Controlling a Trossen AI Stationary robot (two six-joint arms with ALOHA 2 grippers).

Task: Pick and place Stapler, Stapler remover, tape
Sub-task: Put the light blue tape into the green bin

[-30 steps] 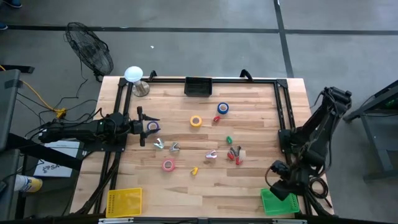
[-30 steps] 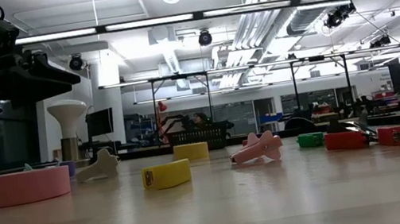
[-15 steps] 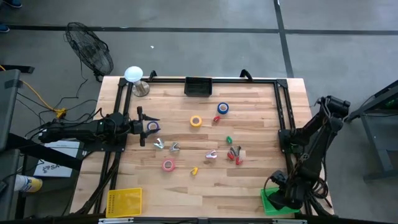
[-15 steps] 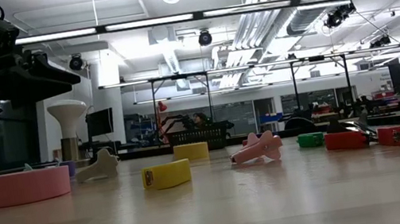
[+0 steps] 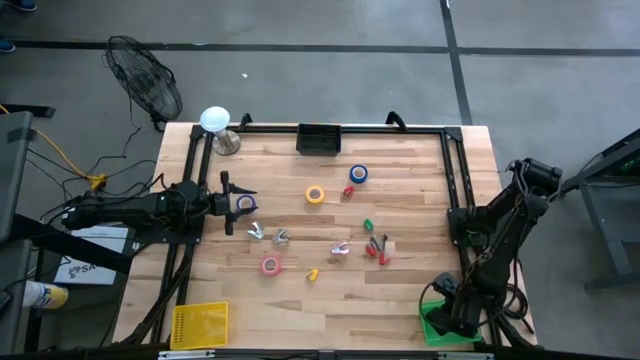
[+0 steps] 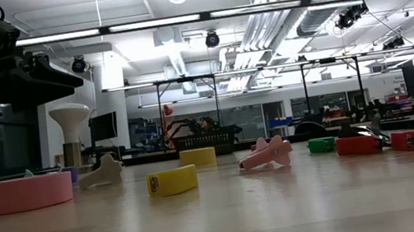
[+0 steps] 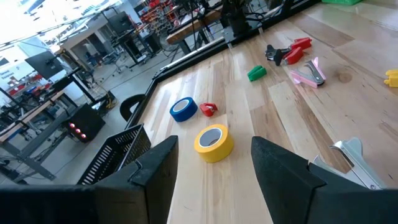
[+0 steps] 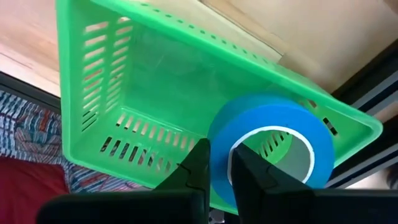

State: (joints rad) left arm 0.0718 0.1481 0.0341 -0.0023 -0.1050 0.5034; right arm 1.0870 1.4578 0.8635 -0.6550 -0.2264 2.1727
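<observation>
Tape (image 8: 272, 146), a blue roll, is pinched by its wall in the right claw (image 8: 216, 163) over the green basket (image 8: 124, 93) at the surface's near right corner. Left claw (image 7: 211, 165) hovers open at far left.

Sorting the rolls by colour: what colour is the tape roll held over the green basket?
Blue tape roll, with a white inner core; the right wrist view shows it best.
</observation>
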